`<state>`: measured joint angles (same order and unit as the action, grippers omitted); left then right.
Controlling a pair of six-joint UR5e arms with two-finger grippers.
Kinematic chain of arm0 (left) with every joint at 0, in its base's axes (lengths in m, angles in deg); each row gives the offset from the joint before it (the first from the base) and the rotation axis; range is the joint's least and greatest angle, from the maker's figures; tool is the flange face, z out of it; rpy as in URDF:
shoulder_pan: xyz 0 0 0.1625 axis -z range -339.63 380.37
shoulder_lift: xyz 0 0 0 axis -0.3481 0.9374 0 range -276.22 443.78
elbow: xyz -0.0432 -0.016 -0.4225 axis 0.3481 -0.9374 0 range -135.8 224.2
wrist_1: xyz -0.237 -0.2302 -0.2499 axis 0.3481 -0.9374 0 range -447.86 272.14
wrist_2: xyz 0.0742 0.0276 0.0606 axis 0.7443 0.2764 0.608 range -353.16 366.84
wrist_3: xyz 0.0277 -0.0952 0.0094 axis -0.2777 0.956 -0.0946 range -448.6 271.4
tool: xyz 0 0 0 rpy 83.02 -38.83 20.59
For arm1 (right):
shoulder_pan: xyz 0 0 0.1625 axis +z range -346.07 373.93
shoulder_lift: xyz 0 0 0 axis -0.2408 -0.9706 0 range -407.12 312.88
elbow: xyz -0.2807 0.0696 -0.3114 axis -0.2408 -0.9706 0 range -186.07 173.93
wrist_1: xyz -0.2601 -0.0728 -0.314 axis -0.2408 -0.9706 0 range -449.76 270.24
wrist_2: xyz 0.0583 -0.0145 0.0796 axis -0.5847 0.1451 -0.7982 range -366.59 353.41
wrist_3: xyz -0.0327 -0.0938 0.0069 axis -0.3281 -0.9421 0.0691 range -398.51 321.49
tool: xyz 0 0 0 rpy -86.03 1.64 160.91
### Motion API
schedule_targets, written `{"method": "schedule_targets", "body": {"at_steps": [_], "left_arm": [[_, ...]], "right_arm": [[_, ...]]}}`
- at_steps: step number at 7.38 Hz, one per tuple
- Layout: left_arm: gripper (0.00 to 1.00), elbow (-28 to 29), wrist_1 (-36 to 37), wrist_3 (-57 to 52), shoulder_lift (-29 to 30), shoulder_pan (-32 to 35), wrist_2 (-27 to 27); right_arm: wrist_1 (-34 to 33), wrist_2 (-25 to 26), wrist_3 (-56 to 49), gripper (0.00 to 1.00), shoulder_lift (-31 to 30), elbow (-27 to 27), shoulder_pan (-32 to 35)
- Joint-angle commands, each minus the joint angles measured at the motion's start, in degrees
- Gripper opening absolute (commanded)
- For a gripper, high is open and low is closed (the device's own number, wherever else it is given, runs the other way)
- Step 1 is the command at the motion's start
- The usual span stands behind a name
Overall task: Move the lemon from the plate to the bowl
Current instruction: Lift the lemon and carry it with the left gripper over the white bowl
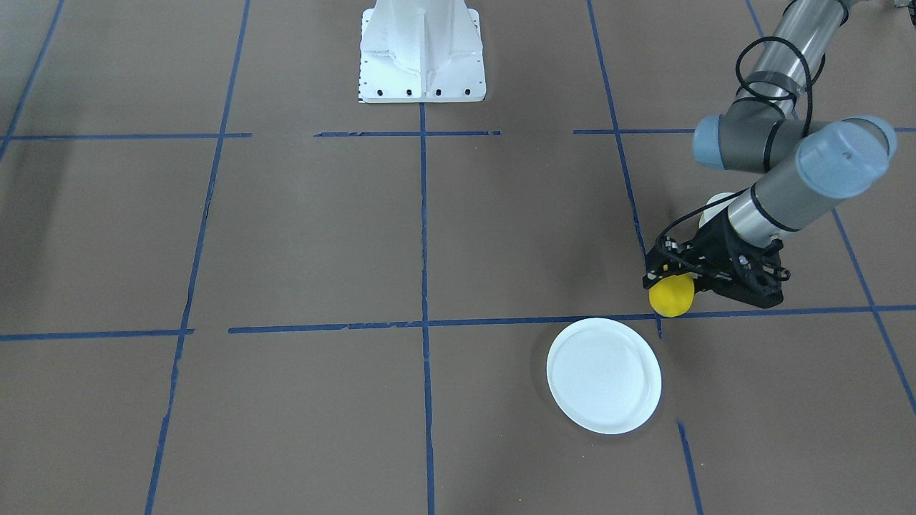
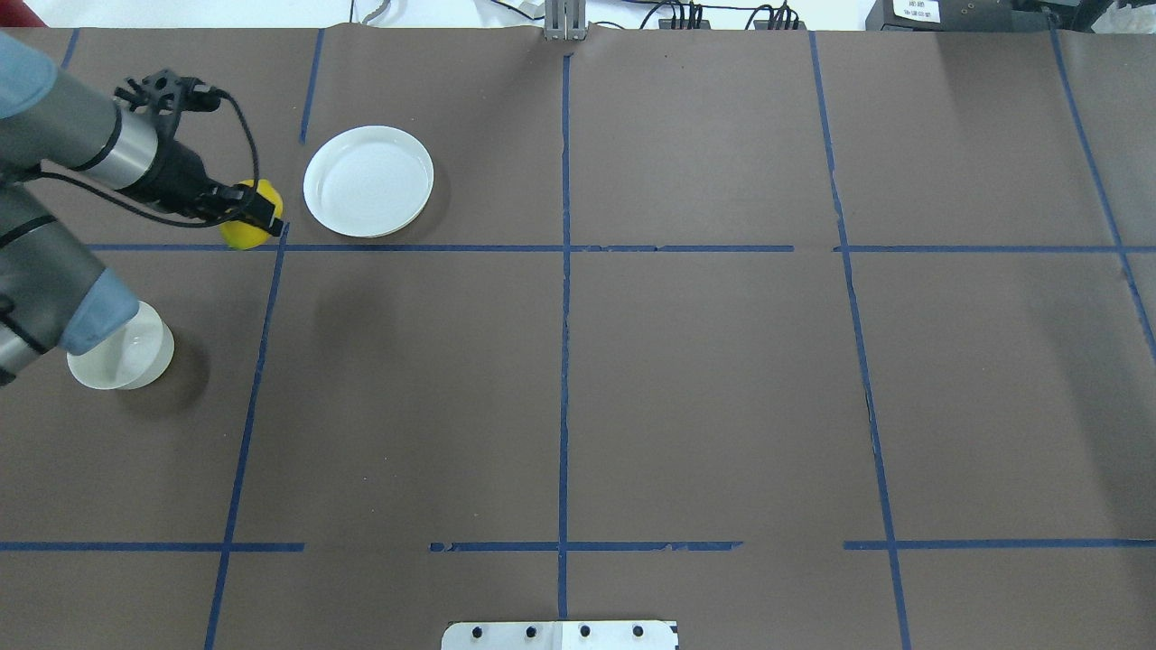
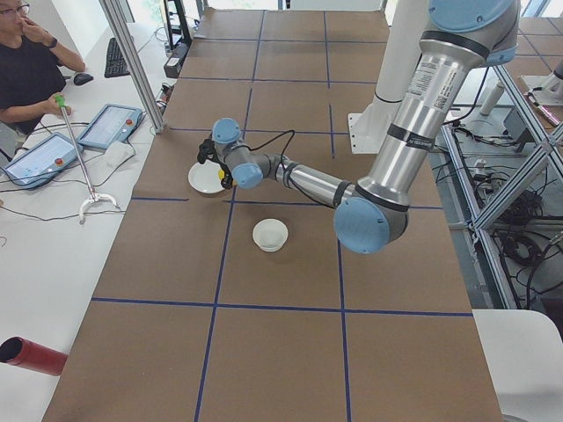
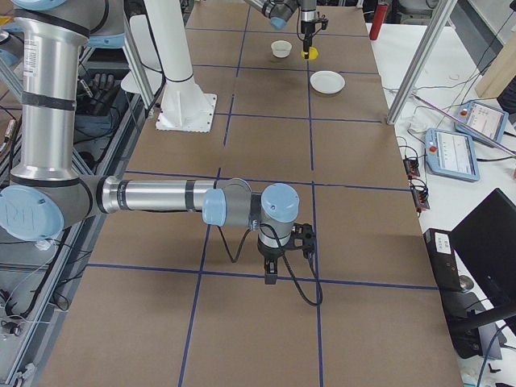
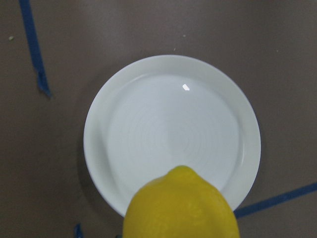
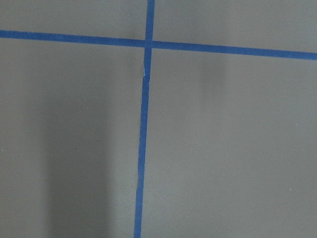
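The left gripper [image 2: 251, 209] has its jaws closed on the lemon [image 2: 242, 230]. The lemon is held off the plate [image 2: 368, 181], just beside the plate's rim, over a blue tape line. The bowl [image 2: 135, 359] stands well apart from the plate, partly hidden under the left arm. The right gripper [image 4: 271, 272] hangs high over the table [image 6: 223, 148]. Its jaw state cannot be determined.

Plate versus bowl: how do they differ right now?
The plate is wide and flat; the bowl is smaller and deeper, with steep sides. The plate lies beyond the blue tape line; the bowl lies on the robot's side of it. Both are round, white and empty.
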<state>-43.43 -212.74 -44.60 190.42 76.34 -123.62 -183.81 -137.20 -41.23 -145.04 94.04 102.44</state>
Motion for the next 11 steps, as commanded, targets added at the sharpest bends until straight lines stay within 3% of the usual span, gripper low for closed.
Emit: {"method": "schedule_targets", "body": {"at_steps": [1, 3, 5, 7, 9, 10, 11], "left_arm": [[0.00, -6.39, -0.19, -0.49, -13.68, 0.02, 0.21], [0.00, -7.64, -0.19, -0.67, -19.16, -0.77, 0.29], [0.03, -8.17, -0.19, -0.67, -20.85, -0.86, 0.29], [0.26, -8.17, -0.19, -0.58, -20.59, -0.86, 0.29], [0.65, -7.99, -0.45, -0.67, -20.24, -1.03, 0.29], [0.72, -7.99, -0.54, -0.67, -20.24, -1.04, 0.38], [0.86, -7.99, -0.54, -0.67, -20.15, -1.04, 0.38]], "right_arm": [[0.00, 0.00, 0.00, 1.00, 0.00, 0.00, 0.00], [0.00, 0.00, 0.00, 1.00, 0.00, 0.00, 0.00], [0.00, 0.00, 0.00, 1.00, 0.00, 0.00, 0.00], [0.00, 0.00, 0.00, 1.00, 0.00, 0.00, 0.00], [0.00, 0.00, 0.00, 1.00, 0.00, 0.00, 0.00], [0.00, 0.00, 0.00, 1.00, 0.00, 0.00, 0.00], [0.00, 0.00, 0.00, 1.00, 0.00, 0.00, 0.00]]}}
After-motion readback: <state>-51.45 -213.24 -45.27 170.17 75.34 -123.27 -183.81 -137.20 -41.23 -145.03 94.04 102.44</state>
